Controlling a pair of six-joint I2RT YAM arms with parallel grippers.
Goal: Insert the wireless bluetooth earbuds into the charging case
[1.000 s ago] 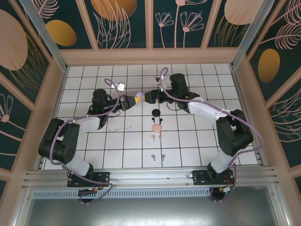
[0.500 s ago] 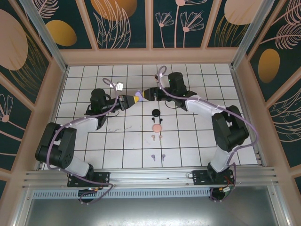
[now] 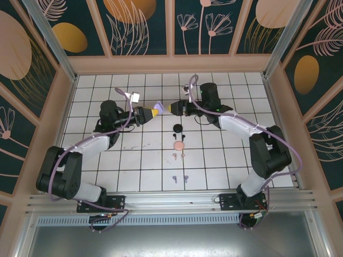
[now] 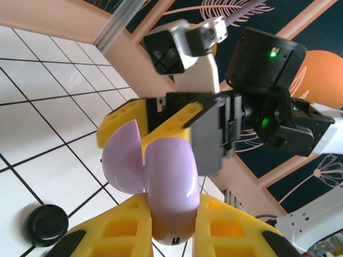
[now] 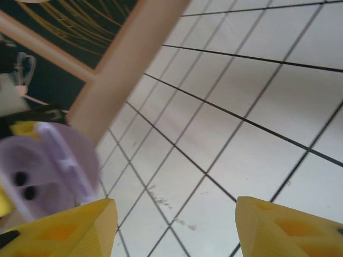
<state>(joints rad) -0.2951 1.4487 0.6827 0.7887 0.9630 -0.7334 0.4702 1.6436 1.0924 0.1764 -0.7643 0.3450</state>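
1. The white tiled table's near edge is hidden behind the metal rail, which carries both arms.
2. The left gripper (image 3: 154, 112) is held above the far tiles, jaws clamped on the lilac charging case (image 3: 158, 106). In the left wrist view its yellow fingers (image 4: 118, 233) are cut off by the bottom edge.
3. The right gripper (image 3: 171, 107) faces the case, near it but apart, jaws wide and empty. In its own view just the fingertips (image 5: 69, 227) show.
4. The case's lid stands open (image 4: 166, 171). From the right wrist it is blurred and cropped (image 5: 48, 166); two dark wells are all that can be made out.
5. A black round case (image 3: 177, 128) and a pink one (image 3: 178, 145) lie on the tiles.
6. The pink earbuds (image 3: 179, 156) and purple earbuds (image 3: 180, 178) lie on the table, well apart from the held case. Dark specks between the two round cases are a pair of black earbuds.
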